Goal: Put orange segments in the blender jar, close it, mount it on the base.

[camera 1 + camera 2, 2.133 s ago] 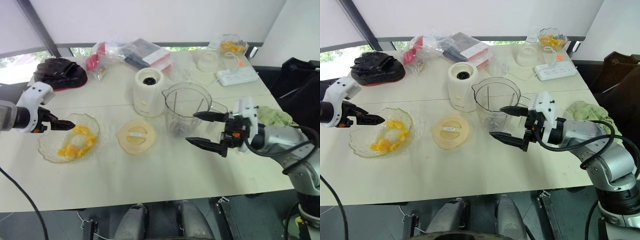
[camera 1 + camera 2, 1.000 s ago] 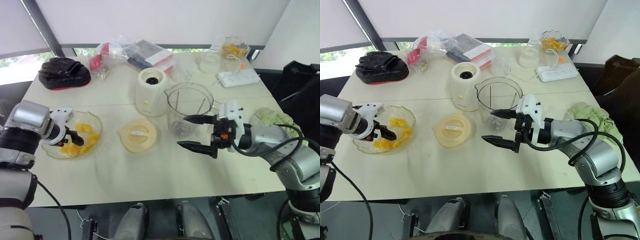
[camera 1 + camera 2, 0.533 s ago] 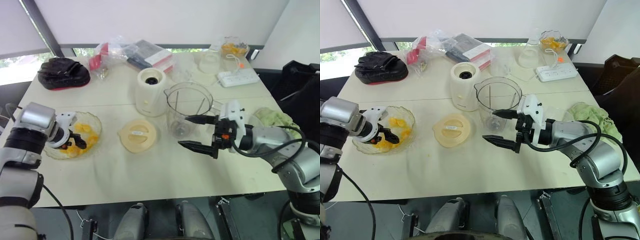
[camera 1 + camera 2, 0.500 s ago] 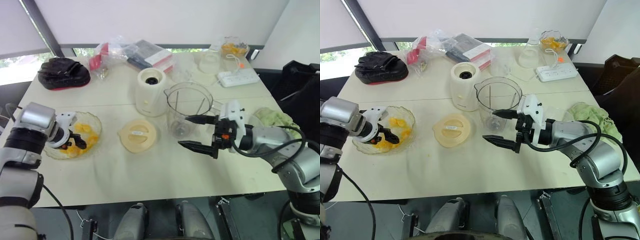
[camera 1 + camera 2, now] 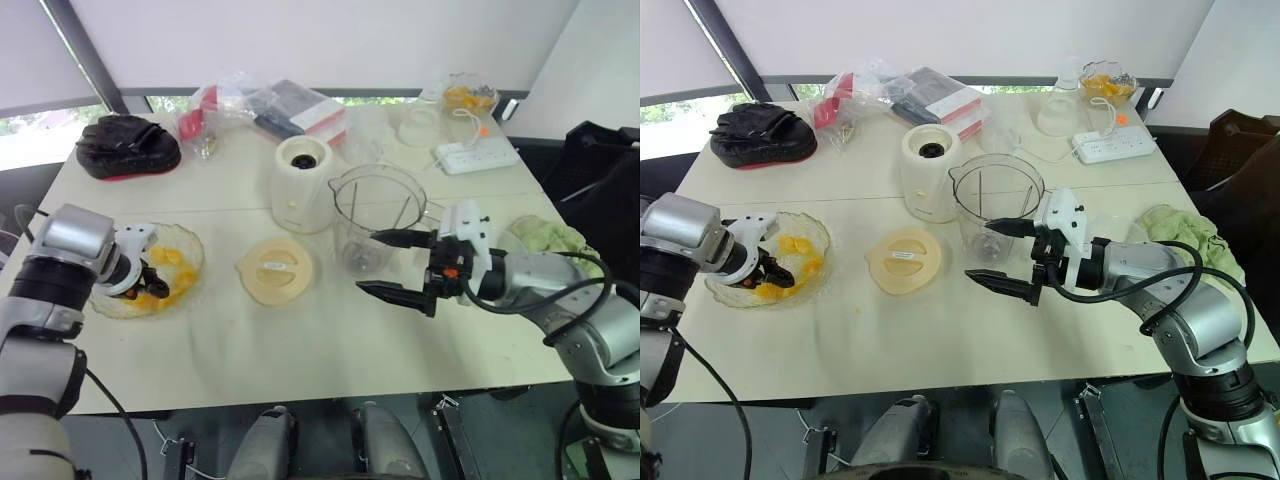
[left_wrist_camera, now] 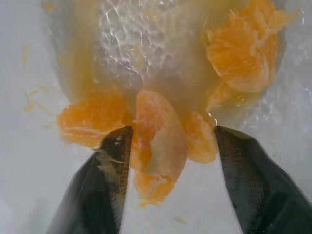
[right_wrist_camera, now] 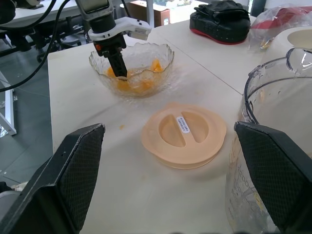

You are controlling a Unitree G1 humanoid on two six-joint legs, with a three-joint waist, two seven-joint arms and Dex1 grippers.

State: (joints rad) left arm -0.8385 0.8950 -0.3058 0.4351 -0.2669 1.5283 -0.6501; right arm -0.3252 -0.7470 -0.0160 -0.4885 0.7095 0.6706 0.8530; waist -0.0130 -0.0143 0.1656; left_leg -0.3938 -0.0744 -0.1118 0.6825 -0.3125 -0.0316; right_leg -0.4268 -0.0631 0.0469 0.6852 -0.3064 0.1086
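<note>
The left gripper [image 6: 169, 131] stands narrow inside the glass bowl [image 5: 192, 262] at the left of the frame. An orange segment [image 6: 157, 156] lies between its fingers, with a small gap on one side. The right gripper [image 5: 365, 260] is spread wide at centre right, just in front of the blender jar [image 5: 378, 200]. The lid [image 5: 273, 270] lies flat between bowl and jar, and the base [image 5: 302, 183] stands behind it on the white table [image 5: 300, 340].
</note>
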